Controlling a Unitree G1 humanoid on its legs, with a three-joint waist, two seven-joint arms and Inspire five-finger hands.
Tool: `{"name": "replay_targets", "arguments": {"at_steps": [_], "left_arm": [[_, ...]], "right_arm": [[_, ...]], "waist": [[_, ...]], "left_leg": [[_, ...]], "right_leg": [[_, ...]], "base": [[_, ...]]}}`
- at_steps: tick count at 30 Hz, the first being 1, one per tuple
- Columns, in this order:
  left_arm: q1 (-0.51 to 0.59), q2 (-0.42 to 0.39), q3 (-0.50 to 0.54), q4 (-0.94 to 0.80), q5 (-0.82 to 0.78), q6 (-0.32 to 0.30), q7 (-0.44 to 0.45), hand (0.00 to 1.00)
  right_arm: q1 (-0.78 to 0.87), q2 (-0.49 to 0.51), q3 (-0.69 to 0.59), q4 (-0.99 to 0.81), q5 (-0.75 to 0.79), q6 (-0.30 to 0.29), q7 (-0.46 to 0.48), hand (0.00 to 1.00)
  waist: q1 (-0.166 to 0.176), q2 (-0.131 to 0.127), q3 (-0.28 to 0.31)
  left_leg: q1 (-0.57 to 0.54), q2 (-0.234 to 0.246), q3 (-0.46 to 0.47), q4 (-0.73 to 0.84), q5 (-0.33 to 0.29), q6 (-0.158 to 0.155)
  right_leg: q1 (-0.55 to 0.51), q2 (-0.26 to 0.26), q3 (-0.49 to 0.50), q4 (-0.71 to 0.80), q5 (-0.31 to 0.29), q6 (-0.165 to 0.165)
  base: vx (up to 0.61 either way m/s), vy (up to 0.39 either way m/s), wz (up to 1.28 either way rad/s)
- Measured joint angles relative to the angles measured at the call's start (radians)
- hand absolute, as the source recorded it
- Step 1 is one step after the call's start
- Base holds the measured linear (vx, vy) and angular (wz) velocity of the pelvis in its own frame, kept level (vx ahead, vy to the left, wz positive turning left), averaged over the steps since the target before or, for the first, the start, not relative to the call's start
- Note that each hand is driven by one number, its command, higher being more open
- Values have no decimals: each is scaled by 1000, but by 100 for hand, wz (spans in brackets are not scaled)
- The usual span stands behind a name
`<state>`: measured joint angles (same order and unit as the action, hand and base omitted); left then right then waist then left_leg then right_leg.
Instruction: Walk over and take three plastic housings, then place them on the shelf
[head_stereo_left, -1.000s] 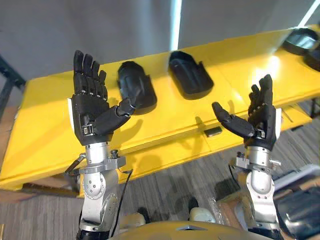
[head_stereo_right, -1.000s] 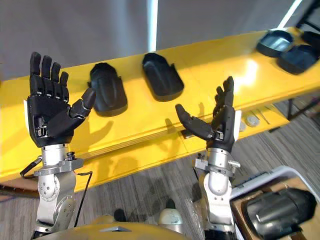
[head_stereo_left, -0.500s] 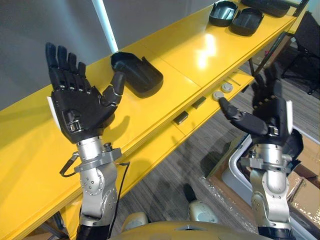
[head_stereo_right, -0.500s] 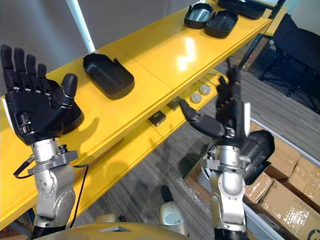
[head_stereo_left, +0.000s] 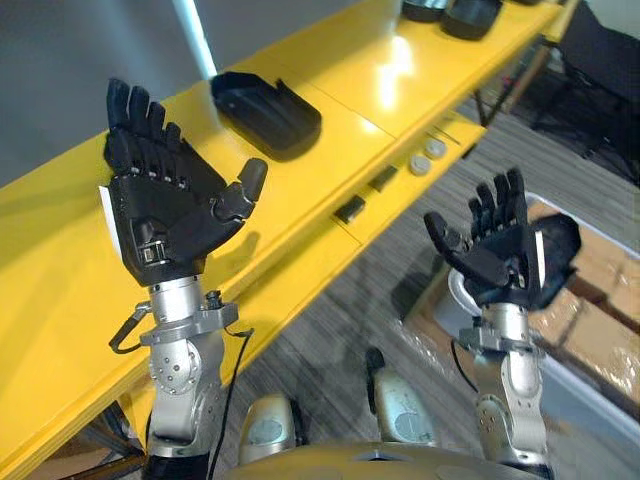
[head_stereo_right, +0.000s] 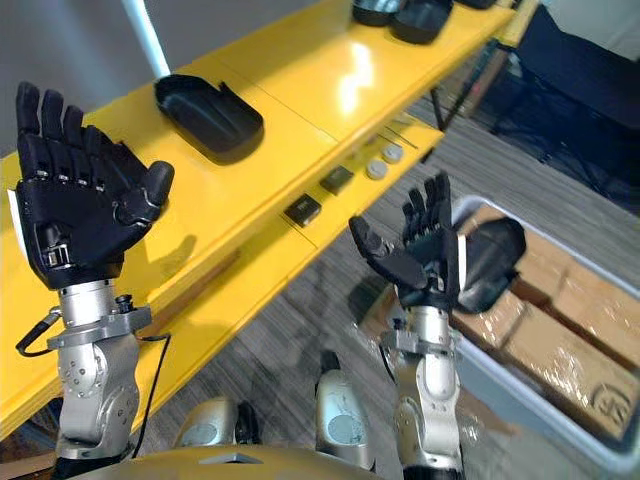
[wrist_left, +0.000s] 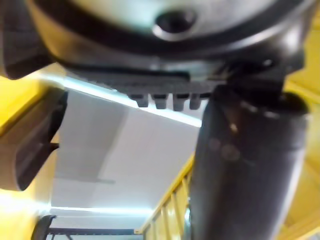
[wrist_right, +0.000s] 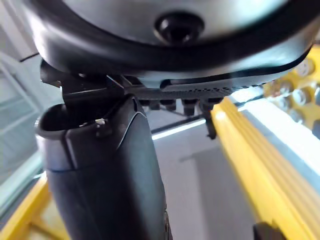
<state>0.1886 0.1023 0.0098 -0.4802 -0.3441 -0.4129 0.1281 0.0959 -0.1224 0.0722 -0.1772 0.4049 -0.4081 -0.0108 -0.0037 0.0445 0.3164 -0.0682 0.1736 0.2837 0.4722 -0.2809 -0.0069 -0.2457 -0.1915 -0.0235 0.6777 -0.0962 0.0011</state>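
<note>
While left hand (head_stereo_left: 165, 215) and right hand (head_stereo_left: 500, 262) stand spread-open and empty, best square up to plastic housing (head_stereo_right: 490, 262) in grey bin (head_stereo_right: 545, 405) before reaching down.

Housings: at least 5 countable. Two housings lie on the shelf (head_stereo_right: 300, 70). At the shelf's far end sit two more, housing (head_stereo_right: 378, 10) and housing (head_stereo_right: 420, 18). One housing (head_stereo_right: 490, 260) is in the bin (head_stereo_right: 540, 405).
Shelf: 1. Bin: 1.
Black blocks: 2, block (head_stereo_right: 302, 209) and block (head_stereo_right: 337, 179).
Grey discs: 2, disc (head_stereo_right: 376, 170) and disc (head_stereo_right: 392, 153).
Boxes in the bin: at least 2, box (head_stereo_right: 590, 300) and box (head_stereo_right: 565, 365).
</note>
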Motion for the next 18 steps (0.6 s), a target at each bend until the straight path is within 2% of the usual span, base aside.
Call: {"name": "replay_targets", "arguments": {"at_steps": [1,2,3,4,5,6,7,8,9,10,11,12,13,14,15,16,18], "left_arm": [[3,-5,5,0,-34,-1,-23,100],[6,-8,-3,2,-117,-5,-82,100],[9,-7,-12,3,-143,-5,-103,100],[17,-5,-35,6,-185,-4,-131,100],[23,-5,-45,7,-206,-4,-143,100],[29,-2,-64,13,-238,1,-155,100],[34,2,-76,22,-259,7,-157,100],[38,-1,-85,33,-275,7,-160,100],[46,-16,-108,62,-295,19,-163,100],[60,-46,-143,99,-328,46,-164,100],[68,-59,-167,116,-337,63,-165,100],[93,-77,-212,129,-350,91,-177,100],[112,-84,-257,127,-349,94,-194,100],[116,-84,-274,120,-343,94,-196,100],[109,-82,-287,109,-314,92,-201,100],[92,-82,-288,108,-302,90,-206,100],[54,-82,-287,108,-273,90,-196,100]], "right_arm": [[-16,0,30,17,-3,-3,-12,100],[-40,16,97,64,-29,-11,-56,100],[-41,27,115,81,-49,-11,-70,100],[-38,53,132,114,-91,-10,-87,100],[-36,63,138,128,-117,-9,-93,100],[-27,73,142,135,-168,10,-107,100],[-24,74,141,135,-194,39,-109,100],[-24,70,135,135,-199,56,-109,100],[-11,54,115,135,-201,87,-112,100],[18,34,75,135,-202,121,-123,100],[42,25,49,135,-202,136,-128,100],[91,12,-2,134,-200,153,-134,100],[140,-8,-66,121,-190,155,-137,100],[155,-21,-96,113,-180,155,-137,100],[172,-49,-138,93,-150,155,-137,100],[176,-67,-158,89,-142,155,-142,100],[175,-77,-156,85,-142,158,-151,100]], "waist": [[11,2,0],[33,0,-4],[42,-2,-5],[57,-27,-19],[57,-32,-22],[57,-44,-32],[54,-71,-48],[47,-90,-60],[35,-76,-65],[3,-41,-77],[-10,-25,-84],[-31,-20,-88],[-26,-24,-92],[-26,-11,-100],[-39,12,-114],[-62,19,-118],[-64,25,-122]], "left_leg": [[-4,19,9,-5,9,-8],[-22,68,16,-8,31,-38],[-30,84,21,-10,40,-50],[-45,112,31,-10,57,-81],[-56,129,35,-3,66,-96],[-77,161,47,6,82,-125],[-96,186,60,15,106,-153],[-101,195,64,15,118,-169],[-102,224,60,-12,159,-188],[-107,251,25,-60,219,-165],[-110,260,8,-76,254,-123],[-116,265,-20,-82,323,-52],[-100,221,-60,-98,305,-119],[-95,193,-75,-113,282,-148],[-97,153,-71,-133,229,-139],[-92,128,-85,-164,209,-122],[-58,109,-127,-212,208,-122]], "right_leg": [[17,-27,-14,27,-6,-10],[75,-89,-29,53,-7,-11],[96,-111,-27,51,-5,-8],[130,-152,-24,31,1,0],[149,-165,-24,4,8,12],[176,-176,-25,-74,19,31],[199,-178,-45,-200,54,87],[222,-174,-66,-244,-1,174],[244,-144,-101,-311,-68,261],[251,-96,-125,-347,-98,257],[250,-74,-128,-351,-102,251],[250,-53,-120,-364,-101,247],[242,-44,-76,-404,-88,221],[230,-33,-63,-429,-75,200],[205,-9,-45,-461,-56,172],[186,6,-31,-459,-50,162],[169,23,-14,-449,-45,154]], "base": [[-213,-225,-84],[-169,-252,-57],[-185,-370,-65],[-101,-295,-48],[-115,-400,-64],[-110,-470,-72],[-111,-511,-76],[-98,-553,-78],[-69,-662,-51],[-46,-628,-36],[-21,-572,-16],[-1,-336,-58],[1,-254,-87],[21,-150,-125],[31,-114,-93],[35,-128,-75],[25,-110,-41]]}}
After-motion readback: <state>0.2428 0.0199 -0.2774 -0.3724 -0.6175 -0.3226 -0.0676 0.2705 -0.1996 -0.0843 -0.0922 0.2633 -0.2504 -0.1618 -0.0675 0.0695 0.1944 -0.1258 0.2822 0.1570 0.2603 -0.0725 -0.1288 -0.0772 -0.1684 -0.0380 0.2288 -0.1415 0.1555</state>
